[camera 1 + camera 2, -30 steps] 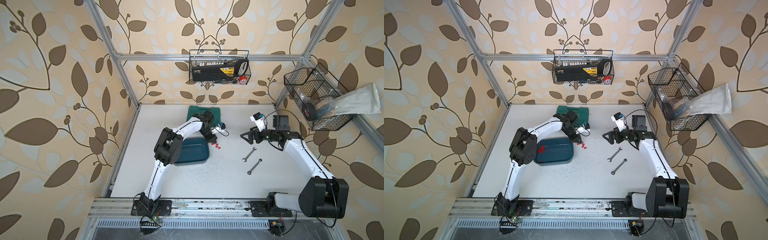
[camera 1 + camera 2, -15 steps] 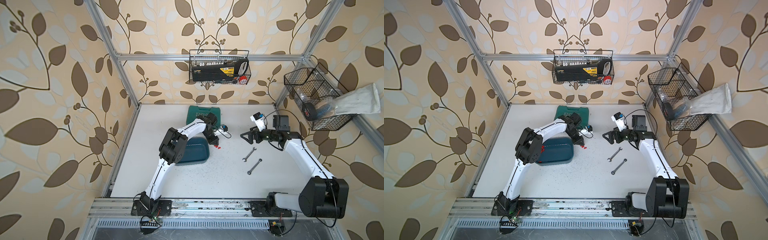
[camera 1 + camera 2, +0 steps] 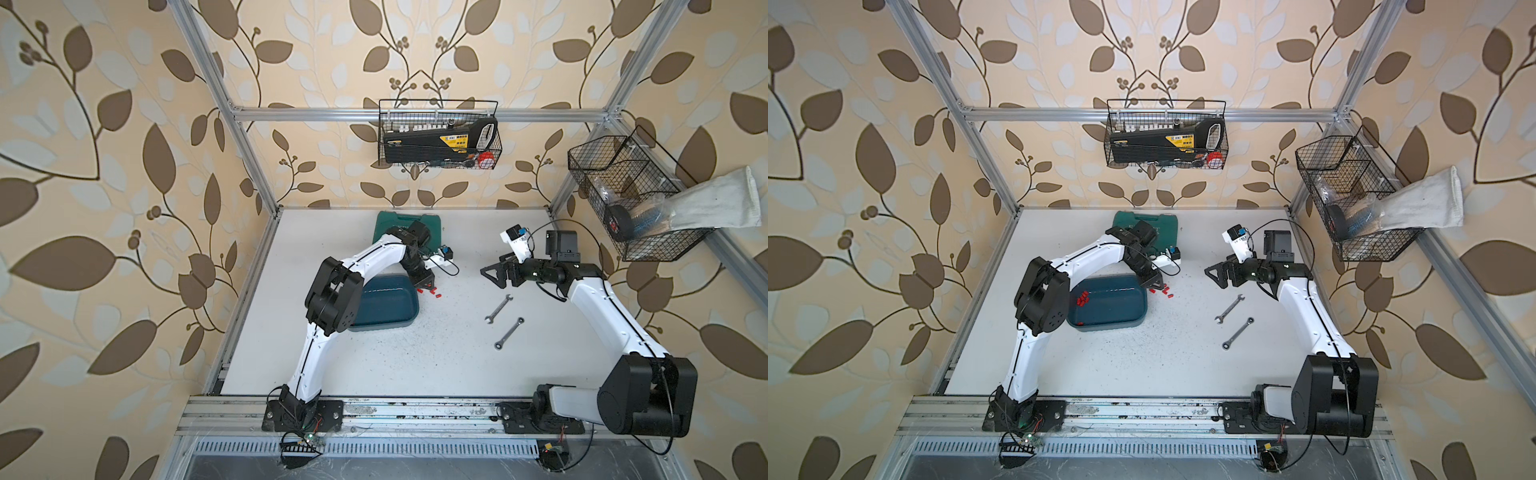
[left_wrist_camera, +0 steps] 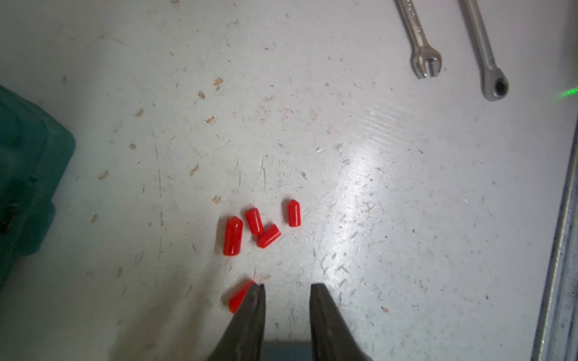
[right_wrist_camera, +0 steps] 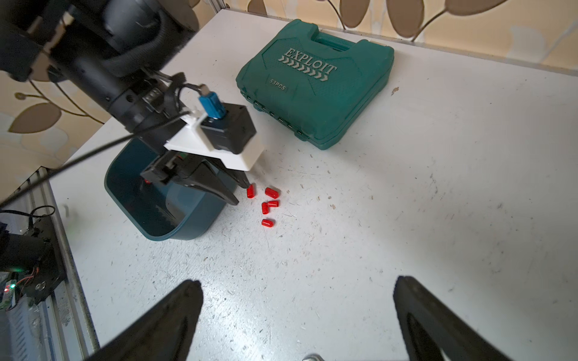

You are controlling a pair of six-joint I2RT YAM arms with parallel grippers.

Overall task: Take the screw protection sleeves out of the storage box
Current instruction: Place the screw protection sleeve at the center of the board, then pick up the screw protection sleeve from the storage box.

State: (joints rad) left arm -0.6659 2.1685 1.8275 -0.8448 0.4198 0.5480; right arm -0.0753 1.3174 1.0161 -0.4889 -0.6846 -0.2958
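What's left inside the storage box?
A cluster of red sleeves sits at one end of the storage box; one more lies apart in the front left corner. The left arm covers that end's edge, so more may hide.

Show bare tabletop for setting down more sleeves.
Free: white tabletop between the dark teal plastic tray and the two steel wrenches, and toward the front rail. Crowded: five red plastic sleeves beside the tray, at the left gripper.
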